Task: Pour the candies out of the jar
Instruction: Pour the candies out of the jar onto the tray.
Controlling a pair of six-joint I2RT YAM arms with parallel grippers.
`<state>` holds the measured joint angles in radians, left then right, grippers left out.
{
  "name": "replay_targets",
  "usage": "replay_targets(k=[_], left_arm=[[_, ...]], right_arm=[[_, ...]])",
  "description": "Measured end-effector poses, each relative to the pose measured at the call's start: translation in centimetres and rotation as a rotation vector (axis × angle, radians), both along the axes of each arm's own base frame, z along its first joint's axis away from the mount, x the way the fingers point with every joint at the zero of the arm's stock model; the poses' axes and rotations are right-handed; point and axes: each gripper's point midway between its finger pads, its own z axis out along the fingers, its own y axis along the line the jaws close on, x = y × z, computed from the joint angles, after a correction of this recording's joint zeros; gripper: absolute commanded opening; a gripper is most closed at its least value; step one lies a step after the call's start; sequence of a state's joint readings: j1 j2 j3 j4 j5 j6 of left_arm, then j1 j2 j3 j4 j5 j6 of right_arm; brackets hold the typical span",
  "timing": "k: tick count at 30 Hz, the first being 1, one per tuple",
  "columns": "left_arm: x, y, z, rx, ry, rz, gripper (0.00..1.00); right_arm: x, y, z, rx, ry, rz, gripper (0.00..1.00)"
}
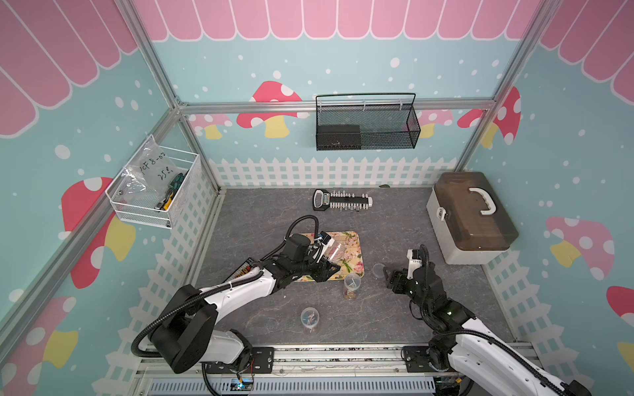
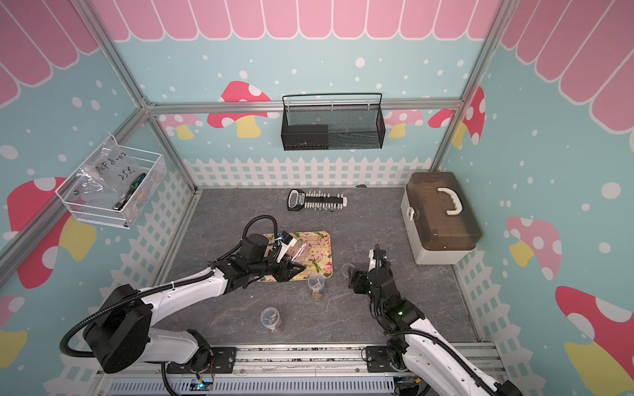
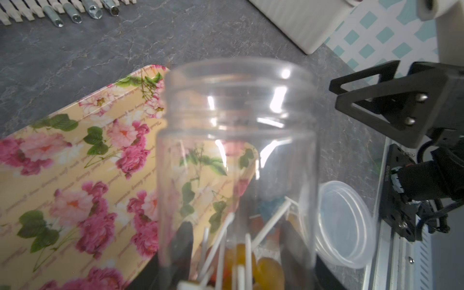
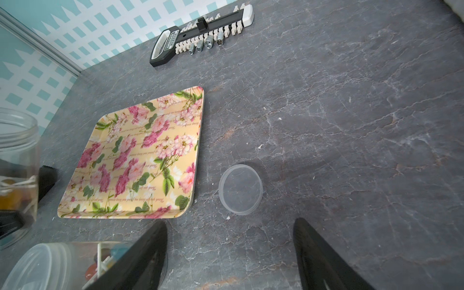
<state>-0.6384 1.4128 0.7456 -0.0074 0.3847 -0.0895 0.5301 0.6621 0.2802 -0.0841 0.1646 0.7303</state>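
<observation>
While the candies [image 3: 241, 261] sit at the base end of the jar [image 3: 238, 150], nothing has been poured; the pour itself is judged to be the step in hand. At the left, the left hand [image 1: 320, 257] is pinched on the lower body of the open clear plastic jar, held above the floral tray [image 3: 62, 175]. How far the jar is tipped cannot be told surely.

For a clean pour, the mouth should be brought over the middle of the tray and kept low, then tipped well past level. The sticks may bridge at the threaded neck, so a slow roll or light shake is likely needed. The wall looks smooth, so the pinch should be kept firm.

The candies are seen as tiny lollipops: orange and yellow heads, thin white sticks crossed loosely. No candy is seen on the tray.

Further right, a capped small jar [image 1: 352, 284] stands on the counter [image 4: 351, 125] just beside the tray. The removed clear lid [image 4: 240, 189] lies flat on the counter. The right hand [image 4: 229, 223] is spread and empty, near the lid.
</observation>
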Motion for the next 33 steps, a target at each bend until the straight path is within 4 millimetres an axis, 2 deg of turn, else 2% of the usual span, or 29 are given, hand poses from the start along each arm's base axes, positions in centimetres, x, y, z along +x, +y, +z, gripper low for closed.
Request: replay_targets(k=[9, 15, 21, 26, 33], left_arm=[[0.4, -0.7, -2.8, 0.166, 0.063, -0.010, 0.55], [1.5, -0.2, -3.9, 0.275, 0.091, 0.019, 0.53], [2.3, 0.5, -5.4, 0.412, 0.118, 0.041, 0.53], [2.8, 0.4, -5.4, 0.556, 0.089, 0.014, 0.52], [3.8, 0.2, -4.3, 0.813, -0.059, -0.033, 0.52]], right_arm=[[-0.7, 0.1, -1.2, 0.022, 0.031, 0.007, 0.78], [-0.8, 0.1, -0.8, 0.054, 0.019, 0.001, 0.78], [-1.5, -0.3, -2.0, 0.064, 0.035, -0.008, 0.78], [-2.0, -0.5, -2.5, 0.089, 0.039, -0.020, 0.78], [-2.7, -0.6, -2.9, 0.134, 0.040, -0.022, 0.77]])
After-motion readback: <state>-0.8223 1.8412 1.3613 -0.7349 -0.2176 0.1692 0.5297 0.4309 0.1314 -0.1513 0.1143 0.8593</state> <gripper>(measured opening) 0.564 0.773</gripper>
